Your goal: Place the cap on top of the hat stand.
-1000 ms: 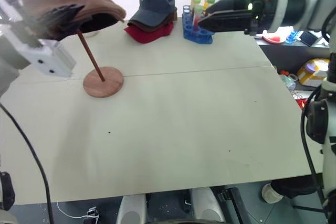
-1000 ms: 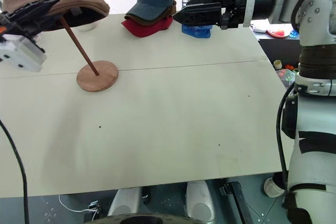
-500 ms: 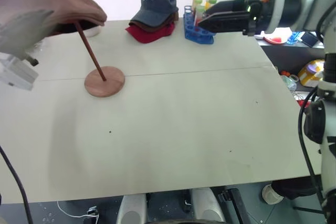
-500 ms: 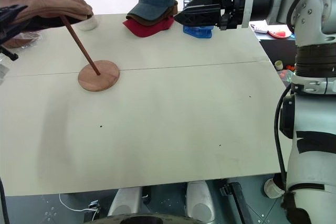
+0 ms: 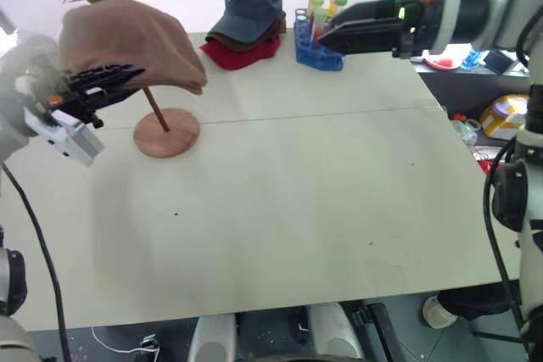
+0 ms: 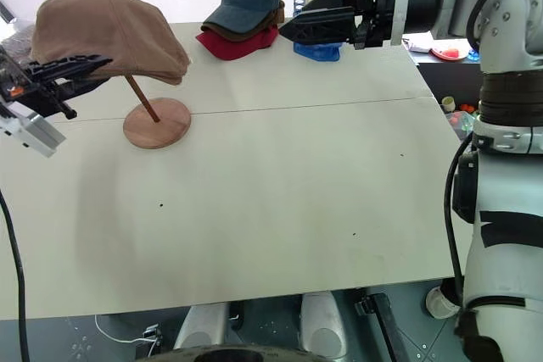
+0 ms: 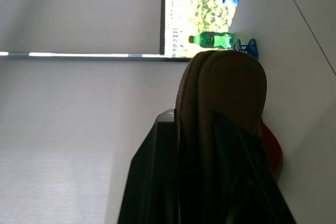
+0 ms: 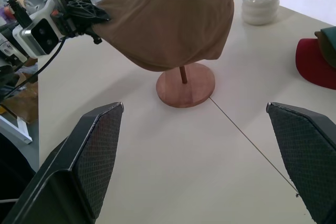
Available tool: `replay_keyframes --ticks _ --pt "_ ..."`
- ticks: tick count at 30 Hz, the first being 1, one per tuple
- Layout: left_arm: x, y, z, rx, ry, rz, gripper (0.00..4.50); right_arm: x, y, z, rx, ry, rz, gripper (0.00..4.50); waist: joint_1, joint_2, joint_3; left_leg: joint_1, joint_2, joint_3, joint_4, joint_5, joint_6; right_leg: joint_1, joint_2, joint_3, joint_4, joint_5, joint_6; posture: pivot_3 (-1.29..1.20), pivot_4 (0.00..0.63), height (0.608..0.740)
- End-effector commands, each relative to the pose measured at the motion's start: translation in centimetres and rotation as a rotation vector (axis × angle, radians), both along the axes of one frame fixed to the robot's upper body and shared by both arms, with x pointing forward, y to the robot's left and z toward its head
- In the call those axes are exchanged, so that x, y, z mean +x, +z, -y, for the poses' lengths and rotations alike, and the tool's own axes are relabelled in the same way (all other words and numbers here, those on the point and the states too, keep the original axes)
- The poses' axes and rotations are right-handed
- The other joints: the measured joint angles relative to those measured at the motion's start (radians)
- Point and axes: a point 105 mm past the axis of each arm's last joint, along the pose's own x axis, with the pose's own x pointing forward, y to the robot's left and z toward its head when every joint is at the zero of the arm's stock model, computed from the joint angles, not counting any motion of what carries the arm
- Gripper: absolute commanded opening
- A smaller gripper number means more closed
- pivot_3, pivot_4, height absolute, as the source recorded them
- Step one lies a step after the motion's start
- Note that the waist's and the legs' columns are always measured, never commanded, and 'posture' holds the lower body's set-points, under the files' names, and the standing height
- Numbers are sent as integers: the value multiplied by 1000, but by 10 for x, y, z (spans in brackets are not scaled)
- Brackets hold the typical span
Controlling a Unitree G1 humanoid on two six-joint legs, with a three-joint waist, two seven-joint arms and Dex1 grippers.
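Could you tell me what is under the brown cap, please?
The stand's rod and round base show beneath the cap; the stand's top is covered.

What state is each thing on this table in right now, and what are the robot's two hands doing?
Brown cap: draped over the top of the stand, rim between the left tool's fingers.
Hat stand: upright on the table, rod slanted, top hidden under the cap.
Left tool: at the cap's rim; grip unclear.
Right tool: open, empty, held above the table.
Grey cap: stacked on the red cap.
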Motion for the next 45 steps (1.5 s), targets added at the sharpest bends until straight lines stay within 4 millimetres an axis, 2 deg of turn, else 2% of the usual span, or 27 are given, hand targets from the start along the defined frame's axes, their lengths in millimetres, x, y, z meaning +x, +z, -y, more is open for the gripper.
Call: replay_keyframes --ticks 1,4,5,11,17,21,24,27,33,42,45 --pt "-7 10 -7 -31 3 48 2686 -8 15 6 23 -8 63 4500 0 0 0 0 0 0 0 0 0 0 0 0 0 0 0 0 150 728" --pt "-11 11 -11 -33 18 58 4276 -7 15 6 24 -13 65 4500 0 0 0 0 0 0 0 0 0 0 0 0 0 0 0 0 150 728" --pt "-12 11 -12 -35 25 60 4443 -6 15 6 24 -15 66 4500 0 0 0 0 0 0 0 0 0 0 0 0 0 0 0 0 150 728" --pt "-30 13 -17 -32 52 77 4443 -3 15 2 32 -4 68 4500 -5 0 0 0 0 0 -1 0 0 0 -1 1 0 0 0 0 150 728" --pt "-56 5 1 -37 94 79 4443 0 16 -4 42 29 72 4500 -5 1 0 0 2 1 -2 0 0 -1 -1 2 -1 0 -1 0 150 728" --pt "-63 -1 10 -23 231 117 4443 2 16 -8 47 45 69 4500 -1 1 0 1 1 2 -2 0 0 -1 -1 3 -1 0 -1 0 150 728" --pt "-62 0 23 -19 311 154 4443 2 16 -10 48 54 67 4500 3 0 0 1 1 2 -1 0 0 0 0 2 -1 0 -1 0 150 728" --pt "-56 -9 34 17 421 152 4443 -2 18 -11 41 76 67 4500 1 0 0 1 1 3 -1 0 0 0 0 3 -1 0 -1 0 150 728" --pt "-41 -19 41 54 589 145 4443 -21 22 -12 6 155 70 4500 1 0 0 1 1 2 -1 0 0 0 1 3 0 0 -1 0 150 728" --pt "-20 -21 73 4 581 183 4443 -29 24 -13 -5 168 79 4500 2 0 -1 1 1 2 0 0 0 0 1 3 -1 0 -2 0 150 728" --pt "-11 -23 76 -32 597 181 4443 -27 24 -10 -7 143 83 4500 2 0 -1 1 1 2 0 0 0 0 1 3 0 1 -1 0 150 728"
